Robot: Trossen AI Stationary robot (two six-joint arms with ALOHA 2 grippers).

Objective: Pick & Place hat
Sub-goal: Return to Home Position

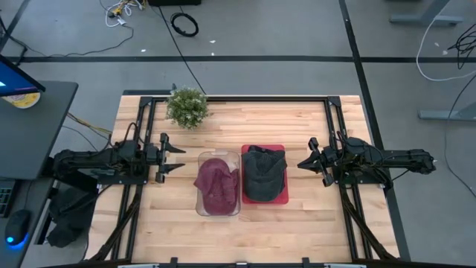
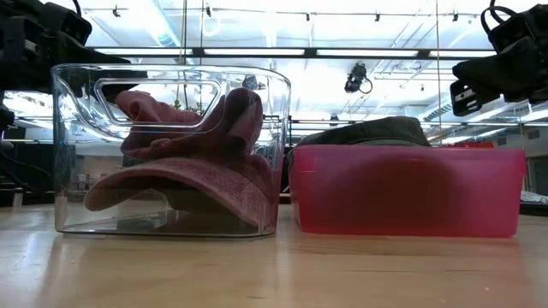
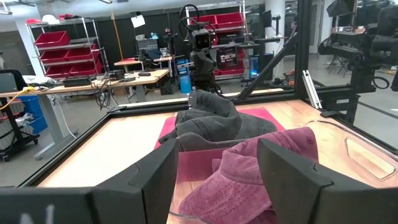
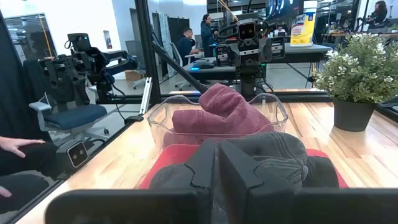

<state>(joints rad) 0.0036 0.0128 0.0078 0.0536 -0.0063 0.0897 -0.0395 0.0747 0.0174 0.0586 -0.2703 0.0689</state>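
My left gripper [image 1: 183,158] hangs beside the transparent bin [image 1: 199,158], jaws partly open, holding nothing. My right gripper [image 1: 300,164] hangs beside the red bin [image 1: 283,198], jaws pressed together, gripping nothing. The red cap [image 1: 217,183], crumpled soft fabric, fills the clear round-cornered bin. The black cap [image 1: 264,171] lies heaped in the shallow red plastic one. The bins stand just beside each other on a pale wood-plank table [image 1: 312,223]. A potted plant [image 1: 187,106] stands near its far edge.
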